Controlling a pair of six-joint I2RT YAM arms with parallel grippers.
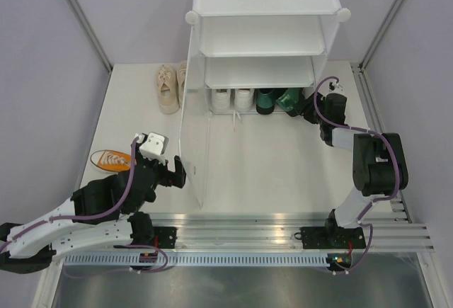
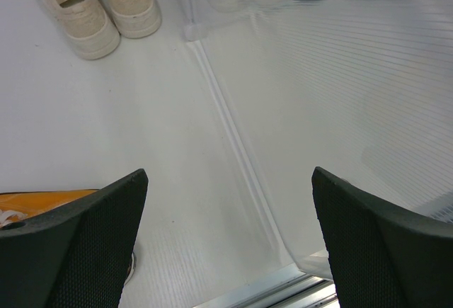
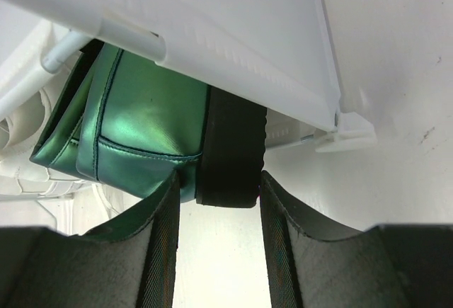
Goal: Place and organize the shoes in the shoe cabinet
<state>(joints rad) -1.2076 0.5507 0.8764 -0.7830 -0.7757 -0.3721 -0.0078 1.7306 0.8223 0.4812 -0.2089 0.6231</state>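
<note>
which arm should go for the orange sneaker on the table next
Left. Its open left gripper sits close beside the orange sneaker, on the same side of the shoe cabinet. The right gripper is closed on a green heel in the bottom tier, across the cabinet.

The left arm is raised, stretched forward, the left gripper spread wide, while the right arm bends high at its elbow, reaching forward, the right gripper half-closed on a dark green heel.
</note>
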